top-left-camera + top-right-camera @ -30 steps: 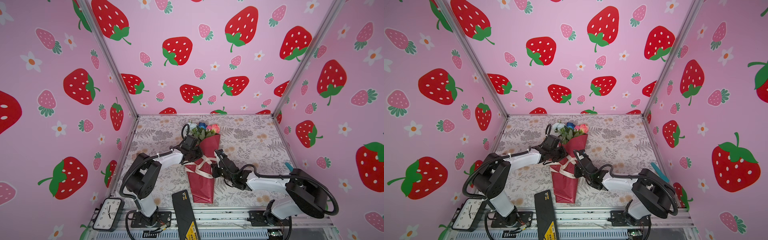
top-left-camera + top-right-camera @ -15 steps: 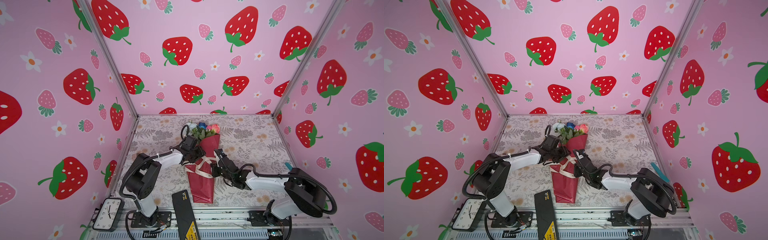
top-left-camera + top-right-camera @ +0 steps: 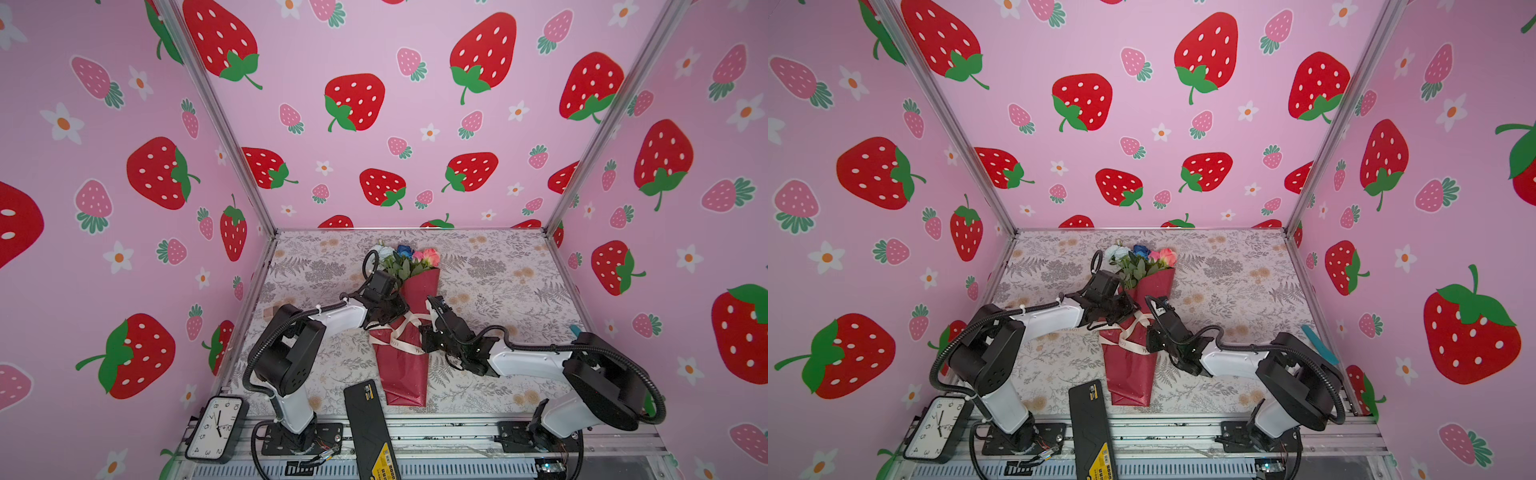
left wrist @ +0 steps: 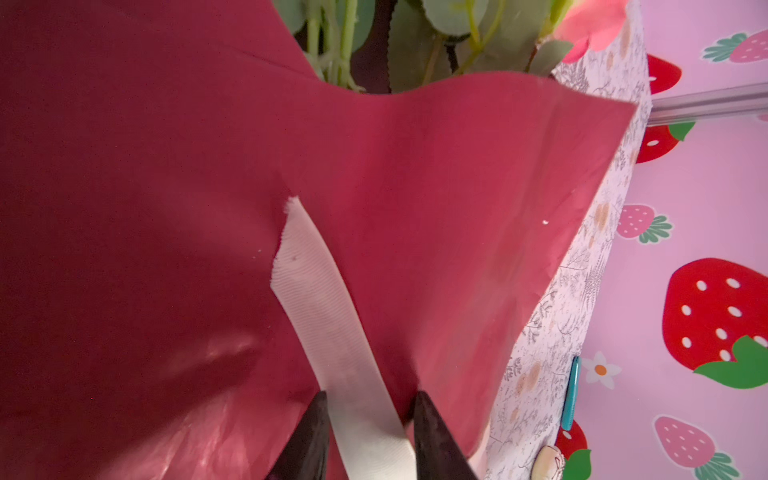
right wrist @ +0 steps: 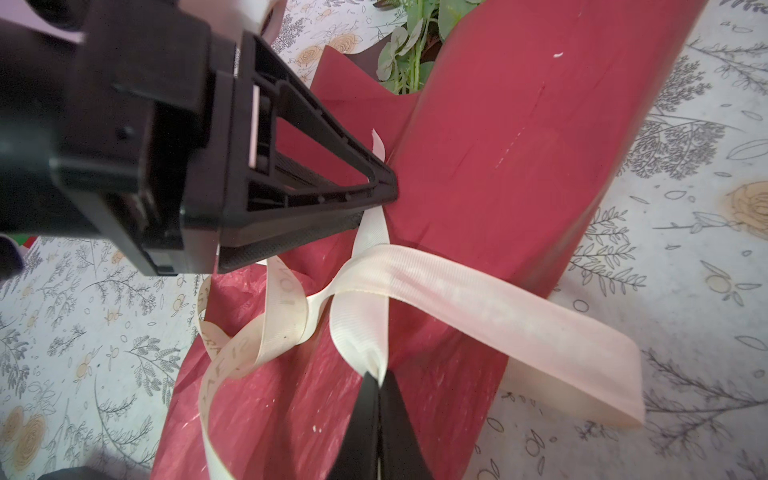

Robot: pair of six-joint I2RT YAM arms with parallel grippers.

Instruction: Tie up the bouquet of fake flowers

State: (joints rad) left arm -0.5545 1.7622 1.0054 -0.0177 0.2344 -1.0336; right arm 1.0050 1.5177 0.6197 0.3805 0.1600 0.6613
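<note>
The bouquet of fake flowers (image 3: 405, 361) (image 3: 1128, 374) lies mid-table in dark red wrapping, with its blooms (image 3: 411, 254) toward the back wall. A cream lettered ribbon (image 3: 395, 341) (image 5: 478, 303) crosses the wrap in a loose knot. My left gripper (image 3: 401, 311) (image 4: 370, 400) sits at the wrap's left side, open around one ribbon tail (image 4: 320, 291). The tail lies flat between its fingers with its edges against both. My right gripper (image 3: 423, 332) (image 5: 379, 380) is at the wrap's right side, shut on a folded ribbon strand. The left gripper (image 5: 376, 203) also shows in the right wrist view.
A white clock (image 3: 214, 428) and a black device (image 3: 370, 428) sit at the front rail. A teal tool (image 3: 575, 330) lies by the right wall. Strawberry-print walls enclose the floral table (image 3: 498, 282) on three sides.
Both grippers stay at the ribbon on the bouquet. The right arm has edged slightly toward the wrap. The bouquet has not moved.
</note>
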